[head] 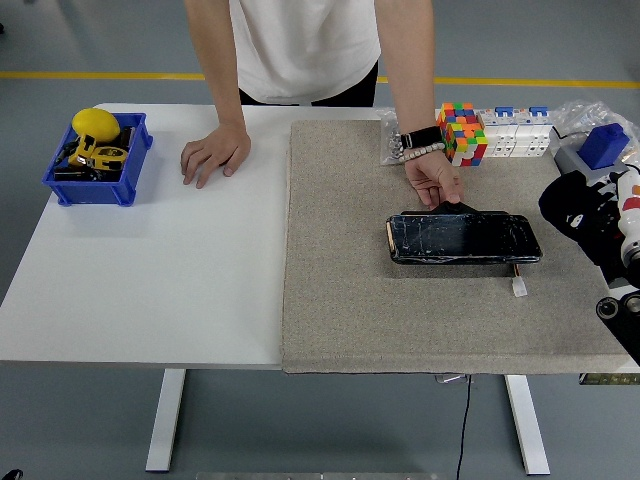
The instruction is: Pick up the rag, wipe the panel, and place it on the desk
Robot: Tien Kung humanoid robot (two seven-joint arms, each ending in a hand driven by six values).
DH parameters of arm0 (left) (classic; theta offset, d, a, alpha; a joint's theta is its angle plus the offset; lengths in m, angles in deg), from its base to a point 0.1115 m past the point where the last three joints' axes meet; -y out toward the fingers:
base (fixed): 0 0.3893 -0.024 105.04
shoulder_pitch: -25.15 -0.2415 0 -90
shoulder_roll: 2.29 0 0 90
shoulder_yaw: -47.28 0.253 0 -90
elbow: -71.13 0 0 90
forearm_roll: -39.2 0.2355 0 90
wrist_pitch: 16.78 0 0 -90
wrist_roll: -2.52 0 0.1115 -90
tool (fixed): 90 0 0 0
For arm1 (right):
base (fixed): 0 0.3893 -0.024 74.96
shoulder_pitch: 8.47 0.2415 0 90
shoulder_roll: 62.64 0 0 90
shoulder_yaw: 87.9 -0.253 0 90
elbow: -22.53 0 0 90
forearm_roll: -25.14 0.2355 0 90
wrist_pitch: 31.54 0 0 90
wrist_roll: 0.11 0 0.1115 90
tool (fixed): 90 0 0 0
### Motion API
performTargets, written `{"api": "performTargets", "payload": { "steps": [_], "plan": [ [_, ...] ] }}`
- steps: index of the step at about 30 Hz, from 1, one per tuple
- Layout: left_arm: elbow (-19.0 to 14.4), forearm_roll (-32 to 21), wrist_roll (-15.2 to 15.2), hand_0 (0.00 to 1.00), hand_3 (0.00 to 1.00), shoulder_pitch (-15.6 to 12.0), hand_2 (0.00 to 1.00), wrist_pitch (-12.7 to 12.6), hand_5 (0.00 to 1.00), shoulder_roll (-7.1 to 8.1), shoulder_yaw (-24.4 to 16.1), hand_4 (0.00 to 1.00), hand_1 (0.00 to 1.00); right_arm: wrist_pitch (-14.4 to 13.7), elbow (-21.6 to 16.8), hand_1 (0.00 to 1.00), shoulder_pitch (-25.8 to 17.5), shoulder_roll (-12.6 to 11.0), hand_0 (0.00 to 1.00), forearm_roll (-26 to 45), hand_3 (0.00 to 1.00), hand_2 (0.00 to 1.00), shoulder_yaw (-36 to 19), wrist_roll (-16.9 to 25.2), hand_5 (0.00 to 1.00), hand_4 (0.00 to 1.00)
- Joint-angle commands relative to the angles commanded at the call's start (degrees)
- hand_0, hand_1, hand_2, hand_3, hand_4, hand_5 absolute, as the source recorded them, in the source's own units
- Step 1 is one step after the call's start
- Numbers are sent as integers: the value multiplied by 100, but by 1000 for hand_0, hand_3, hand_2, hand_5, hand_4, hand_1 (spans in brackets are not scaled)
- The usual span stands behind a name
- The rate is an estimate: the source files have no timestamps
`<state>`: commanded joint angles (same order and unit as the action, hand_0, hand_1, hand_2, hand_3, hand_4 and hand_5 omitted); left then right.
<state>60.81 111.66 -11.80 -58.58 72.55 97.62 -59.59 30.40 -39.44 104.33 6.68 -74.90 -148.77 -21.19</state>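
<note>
The black panel (pixel 463 238) lies flat on the grey mat (pixel 350 300), right of centre. A person's hand (pixel 432 180), with a watch on the wrist, touches the panel's far edge. My right hand (pixel 575 208) is off the panel's right end, just above the mat, fingers curled around a dark rag (pixel 565 200) that bunches out towards the panel. There is a small gap between rag and panel. My left arm is out of sight.
The person's other hand (pixel 213 152) rests flat on the white table. A blue bin (pixel 97 160) with yellow items sits far left. At the back right are a colourful cube (pixel 462 130), white blocks (pixel 515 135) and a blue object (pixel 602 146). A small white plug (pixel 520 287) lies by the panel.
</note>
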Motion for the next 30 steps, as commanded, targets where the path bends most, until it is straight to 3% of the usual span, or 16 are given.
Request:
{"api": "performTargets", "payload": {
  "steps": [16,17,22,23,28,29,30],
  "plan": [
    [0,-18,-12,688,603,-33,730,-7,616,12,54,669,726,16,-39,277,-62,43,187,62,387,328,-61,31,2,910],
    [0,-15,-11,690,603,-33,730,-7,616,13,52,669,727,27,-48,334,-63,41,248,76,435,384,-67,31,2,941],
    [0,-27,-5,690,603,-25,730,1,616,12,71,669,727,105,-76,334,-63,43,248,124,435,384,-100,-10,2,941],
    [0,-29,-3,690,603,-21,730,2,613,12,75,667,727,117,-77,397,-62,43,379,124,474,438,-105,-20,29,932],
    [0,-24,-3,690,603,-14,730,3,613,6,64,667,727,179,-89,397,-58,42,379,128,474,438,-144,-74,29,932],
    [0,-15,-5,688,603,-16,730,1,616,6,53,669,727,188,-95,435,-60,43,454,133,489,468,-162,-84,68,864],
    [0,-8,-6,688,603,-17,730,0,616,5,44,669,727,195,-99,435,-61,43,454,138,489,468,-173,-89,68,864]
  ]
}}
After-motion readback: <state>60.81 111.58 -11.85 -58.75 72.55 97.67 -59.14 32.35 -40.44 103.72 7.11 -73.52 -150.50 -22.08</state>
